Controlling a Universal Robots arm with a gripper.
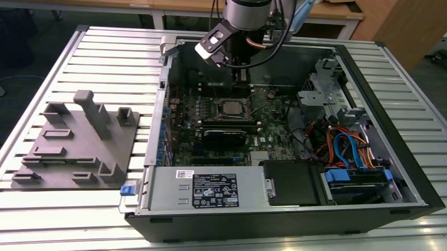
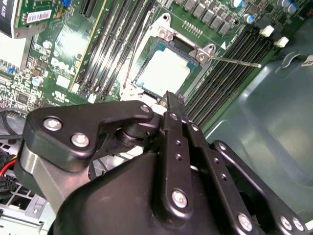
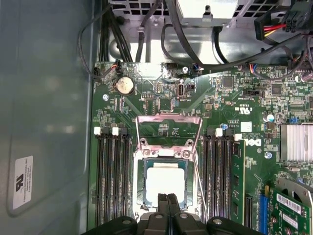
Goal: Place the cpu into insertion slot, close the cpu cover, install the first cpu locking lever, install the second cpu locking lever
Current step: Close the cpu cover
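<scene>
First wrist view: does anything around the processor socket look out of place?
Yes. The cpu cover is swung open, standing past the insertion slot instead of lying over the cpu seated in it. In the second wrist view a thin lever juts sideways over the memory slots. No damage shows.

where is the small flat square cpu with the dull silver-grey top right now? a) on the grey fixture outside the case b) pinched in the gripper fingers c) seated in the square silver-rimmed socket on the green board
c: in the first wrist view the cpu lies flat inside the insertion slot on the green circuit board, and the gripper is shut with nothing between its fingers.
</scene>
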